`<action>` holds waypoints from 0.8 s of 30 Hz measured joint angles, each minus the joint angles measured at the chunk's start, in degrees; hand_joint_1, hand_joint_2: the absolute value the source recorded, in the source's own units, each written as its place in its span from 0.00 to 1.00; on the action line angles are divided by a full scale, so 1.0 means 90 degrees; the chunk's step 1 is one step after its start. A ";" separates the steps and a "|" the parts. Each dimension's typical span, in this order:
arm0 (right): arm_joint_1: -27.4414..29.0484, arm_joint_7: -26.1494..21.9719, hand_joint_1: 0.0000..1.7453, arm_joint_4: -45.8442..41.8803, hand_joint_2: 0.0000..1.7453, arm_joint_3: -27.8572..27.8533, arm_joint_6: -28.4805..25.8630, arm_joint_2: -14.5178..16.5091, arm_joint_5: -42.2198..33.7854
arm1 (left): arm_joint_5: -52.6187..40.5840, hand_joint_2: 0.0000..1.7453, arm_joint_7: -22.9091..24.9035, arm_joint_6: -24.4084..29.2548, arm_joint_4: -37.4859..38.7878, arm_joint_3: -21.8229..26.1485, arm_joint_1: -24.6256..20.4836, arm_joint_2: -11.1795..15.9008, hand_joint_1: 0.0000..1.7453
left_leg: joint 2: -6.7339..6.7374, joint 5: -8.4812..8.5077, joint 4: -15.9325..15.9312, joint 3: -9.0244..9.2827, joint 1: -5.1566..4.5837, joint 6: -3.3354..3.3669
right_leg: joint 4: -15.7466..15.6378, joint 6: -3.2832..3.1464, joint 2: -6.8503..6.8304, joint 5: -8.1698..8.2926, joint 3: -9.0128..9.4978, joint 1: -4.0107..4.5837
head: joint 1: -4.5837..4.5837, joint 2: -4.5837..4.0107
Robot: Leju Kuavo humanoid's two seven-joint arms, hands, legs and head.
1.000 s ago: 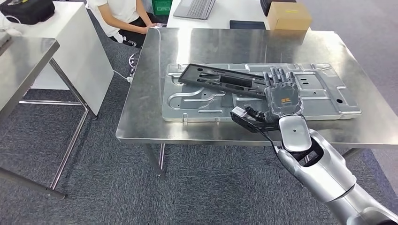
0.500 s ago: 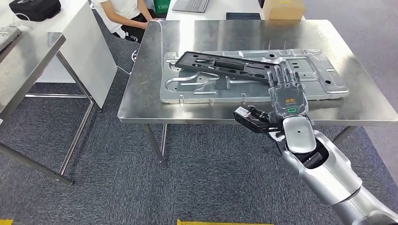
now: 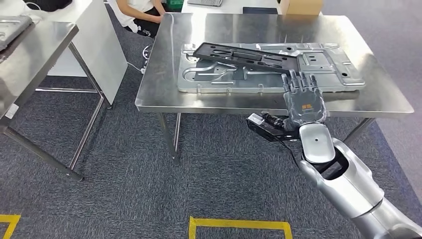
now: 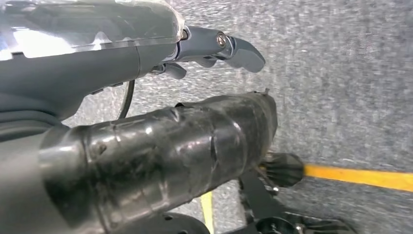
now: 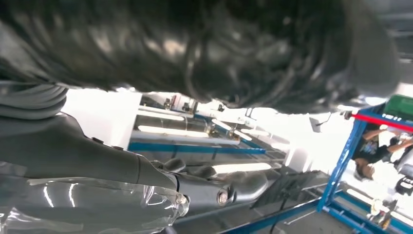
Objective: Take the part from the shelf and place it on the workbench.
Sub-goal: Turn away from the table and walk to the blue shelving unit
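The black part [image 3: 247, 57] lies on the steel table [image 3: 164, 94], across the grey pressed metal plate [image 3: 328, 72] that is flat on the same table. Its long body runs from about 10 o'clock to 3 o'clock on the plate, and it looks a little tilted, one end resting on the plate's raised ribs.

The right hand [image 3: 302, 99] is at the near edge of the table, at about 5 o'clock from the part. Its fingers [image 3: 293, 82] are straight and a little apart, and it holds nothing. A second ago the fingertips were over the right end of the part, at its edge; now they are just at the near edge of that end. The whole picture has also shifted: the table sits higher and farther away and yellow floor lines [image 3: 239, 224] show at the bottom, so the camera has moved back.

The left hand [image 4: 214, 48] hangs over grey carpet [image 4: 341, 73]; its fingers are open.

A seated person [image 3: 137, 12] is behind the table at 11 o'clock.
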 joint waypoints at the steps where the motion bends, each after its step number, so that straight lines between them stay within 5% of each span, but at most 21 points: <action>1: 0.0000 0.0000 0.00 0.0001 0.00 0.0000 0.0000 -0.0010 0.0000 | 0.0000 0.00 0.0000 0.0001 0.0000 0.0000 0.0002 -0.0001 0.00 | 0.0020 0.0087 -0.0018 -0.0066 0.0013 0.0049 | 0.0264 0.0017 0.0011 -0.0301 -0.0085 -0.0001 | 0.0009 0.0000; 3: 0.0010 0.0000 0.00 0.0002 0.00 0.0000 0.0001 -0.0029 -0.0001 | 0.0000 0.00 -0.0001 0.0002 0.0000 0.0000 0.0006 -0.0001 0.00 | 0.0042 0.0232 0.0005 -0.0261 -0.0003 0.0099 | 0.1063 0.0040 0.0022 -0.0921 -0.0269 -0.0010 | 0.0016 0.0000; 4: 0.0018 0.0000 0.00 0.0002 0.00 0.0000 0.0001 -0.0035 -0.0002 | -0.0001 0.00 -0.0003 0.0004 0.0000 0.0000 0.0009 -0.0001 0.00 | 0.0046 0.0297 0.0026 -0.0367 -0.0009 0.0094 | 0.1422 0.0052 0.0022 -0.1037 -0.0314 -0.0015 | 0.0018 0.0000; 6: 0.0027 0.0000 0.00 0.0002 0.00 0.0000 0.0001 -0.0040 -0.0008 | -0.0003 0.00 -0.0007 0.0007 0.0000 0.0000 0.0008 0.0000 0.00 | 0.0048 0.0418 0.0096 -0.0597 -0.0015 0.0070 | 0.1633 0.0073 0.0021 -0.0834 -0.0150 -0.0036 | 0.0018 0.0000; 8: 0.0024 0.0000 0.00 0.0002 0.00 0.0000 -0.0001 -0.0042 -0.0016 | -0.0008 0.00 -0.0008 0.0015 0.0000 0.0000 0.0007 0.0004 0.00 | 0.0042 0.0506 0.0199 -0.0804 -0.0020 0.0022 | 0.1065 0.0088 0.0023 -0.0617 0.0405 -0.0075 | 0.0017 0.0000; 10: 0.0024 0.0002 0.00 -0.0014 0.00 0.0000 -0.0007 -0.0045 -0.0021 | -0.0014 0.00 -0.0007 0.0027 0.0001 0.0000 0.0005 0.0010 0.00 | 0.0029 0.0571 0.0299 -0.0930 -0.0036 -0.0044 | 0.0301 0.0064 0.0043 -0.0776 0.0954 -0.0069 | 0.0009 0.0000; 13: 0.0024 0.0006 0.00 -0.0030 0.00 0.0000 -0.0010 -0.0055 -0.0024 | -0.0016 0.00 -0.0005 0.0046 0.0003 0.0000 0.0014 0.0015 0.00 | 0.0004 0.0704 0.0320 -0.1015 -0.0033 -0.0153 | 0.0000 -0.0063 0.0053 -0.0824 0.1051 -0.0031 | 0.0005 0.0000; 15: 0.0022 0.0008 0.00 -0.0032 0.00 0.0000 -0.0009 -0.0057 -0.0031 | -0.0016 0.00 -0.0001 0.0053 0.0004 0.0000 0.0030 0.0006 0.00 | -0.0009 0.0504 0.0469 -0.1135 -0.0005 -0.0224 | -0.0028 -0.0175 0.0032 -0.0694 0.0933 -0.0037 | -0.0002 0.0000; 18: 0.0020 0.0010 0.00 -0.0040 0.00 0.0000 -0.0009 -0.0057 -0.0039 | -0.0017 0.00 0.0005 0.0066 0.0005 0.0000 0.0027 -0.0015 0.00 | -0.0007 -0.0401 0.1455 -0.1427 0.0027 -0.0307 | -0.0035 -0.0281 0.0018 -0.0467 0.0660 -0.0024 | -0.0024 0.0000; 19: 0.0025 0.0010 0.00 -0.0041 0.00 0.0000 -0.0007 -0.0057 -0.0041 | -0.0017 0.00 0.0007 0.0072 0.0005 0.0000 0.0023 -0.0015 0.00 | -0.0007 -0.0569 0.1816 -0.1477 0.0030 -0.0312 | -0.0032 -0.0289 0.0018 -0.0391 0.0557 -0.0010 | -0.0026 0.0000; 21: 0.0042 0.0012 0.00 -0.0041 0.00 0.0000 -0.0004 -0.0057 -0.0047 | -0.0017 0.00 0.0010 0.0081 0.0005 0.0000 0.0020 -0.0015 0.00 | -0.0009 -0.0453 0.2054 -0.1337 0.0016 -0.0277 | -0.0027 -0.0292 0.0019 -0.0248 0.0363 0.0014 | -0.0026 0.0000; 24: 0.0059 0.0013 0.00 -0.0045 0.00 0.0000 -0.0003 -0.0057 -0.0057 | -0.0015 0.00 0.0013 0.0083 0.0006 0.0000 0.0011 -0.0006 0.00 | -0.0009 -0.0066 0.1077 -0.0483 -0.0069 -0.0132 | -0.0022 -0.0274 0.0021 -0.0056 0.0153 0.0032 | -0.0024 0.0000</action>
